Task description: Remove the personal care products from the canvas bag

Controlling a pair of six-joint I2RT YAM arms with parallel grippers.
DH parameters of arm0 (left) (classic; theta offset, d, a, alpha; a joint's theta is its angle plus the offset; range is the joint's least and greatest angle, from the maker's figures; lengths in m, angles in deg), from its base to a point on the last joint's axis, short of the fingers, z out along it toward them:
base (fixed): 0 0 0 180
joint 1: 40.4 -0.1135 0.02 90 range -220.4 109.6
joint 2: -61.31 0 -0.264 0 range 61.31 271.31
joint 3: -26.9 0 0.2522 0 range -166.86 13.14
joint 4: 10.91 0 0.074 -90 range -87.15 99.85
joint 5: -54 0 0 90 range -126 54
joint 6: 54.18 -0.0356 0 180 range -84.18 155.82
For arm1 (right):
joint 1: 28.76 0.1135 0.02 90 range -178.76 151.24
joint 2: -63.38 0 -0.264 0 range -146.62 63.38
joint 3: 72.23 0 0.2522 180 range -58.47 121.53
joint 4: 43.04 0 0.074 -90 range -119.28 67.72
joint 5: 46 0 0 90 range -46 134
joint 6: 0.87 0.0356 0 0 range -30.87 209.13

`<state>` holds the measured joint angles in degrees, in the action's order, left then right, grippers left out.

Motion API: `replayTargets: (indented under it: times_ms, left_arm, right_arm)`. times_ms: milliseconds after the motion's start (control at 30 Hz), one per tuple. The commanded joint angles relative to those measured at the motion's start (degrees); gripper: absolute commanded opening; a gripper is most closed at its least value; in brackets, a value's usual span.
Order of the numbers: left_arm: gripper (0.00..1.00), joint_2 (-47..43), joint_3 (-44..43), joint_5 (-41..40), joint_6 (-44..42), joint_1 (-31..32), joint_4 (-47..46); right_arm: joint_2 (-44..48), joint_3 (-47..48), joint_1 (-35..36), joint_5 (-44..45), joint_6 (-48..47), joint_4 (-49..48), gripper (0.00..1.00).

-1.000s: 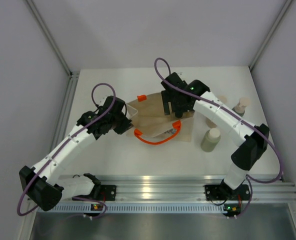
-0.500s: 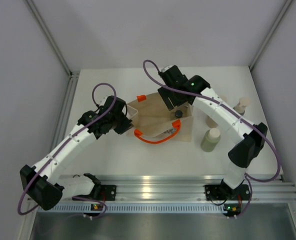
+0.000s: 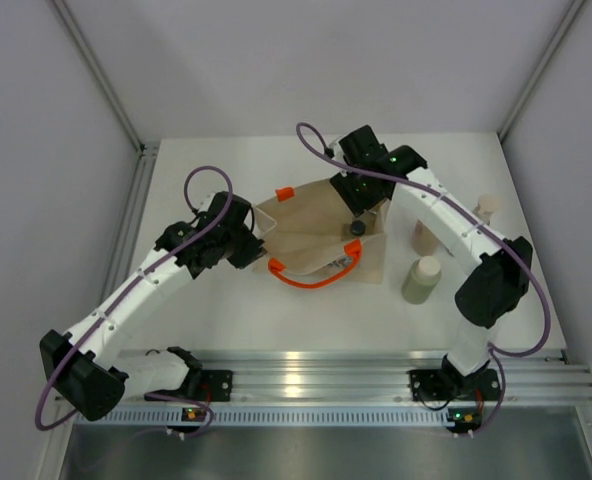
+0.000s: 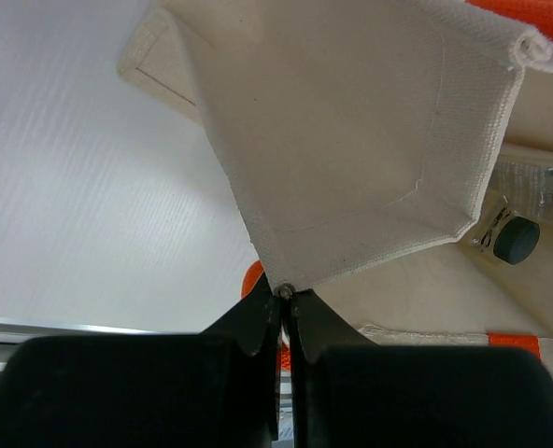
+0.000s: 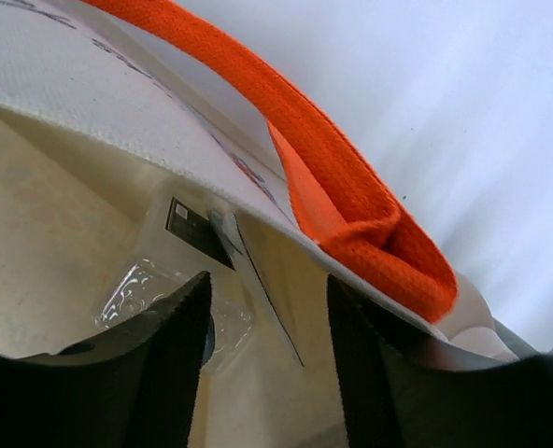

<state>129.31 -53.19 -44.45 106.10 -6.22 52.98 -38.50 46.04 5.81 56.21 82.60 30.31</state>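
The beige canvas bag (image 3: 311, 232) lies in the middle of the table with its mouth held open and its orange handle (image 3: 311, 280) at the near side. My left gripper (image 3: 260, 240) is shut on the bag's left rim; in the left wrist view (image 4: 286, 294) it pinches a canvas corner (image 4: 351, 140). My right gripper (image 3: 359, 205) is open at the bag's far right rim. In the right wrist view (image 5: 267, 317) its jaws are both inside the rim beside the orange handle (image 5: 351, 187). A dark-lidded clear jar (image 3: 357, 228) (image 4: 517, 239) (image 5: 178, 299) lies inside the bag.
A grey-green bottle (image 3: 422, 280), a tan bottle (image 3: 486, 208) and another bottle (image 3: 423, 238), partly behind the right arm, stand on the table right of the bag. An orange tab (image 3: 283, 194) sticks out at the bag's far left. Walls enclose the table on three sides.
My right gripper has turned and shifted back toward the bag's far right rim, uncovering the jar's dark lid. The left gripper has kept its hold on the bag.
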Motion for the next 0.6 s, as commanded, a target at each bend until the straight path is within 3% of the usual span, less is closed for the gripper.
replayTargets:
  times_ms: [0, 367, 567]
  left_arm:
    - [0.0, -1.1, -1.7, -0.4, -0.8, 0.2, -1.2]
    - [0.0, -1.5, -1.7, -0.9, -0.8, 0.1, -1.2]
    - [0.0, -1.5, -2.0, -1.0, -0.6, 0.2, -1.2]
  right_arm:
    - [-1.0, -1.4, -1.0, -4.0, -1.9, -2.7, 0.49]
    - [-2.5, -3.6, -2.5, -8.2, -4.4, -4.0, 0.29]
    - [-1.6, -3.5, -2.5, -9.7, -3.8, -4.2, 0.03]
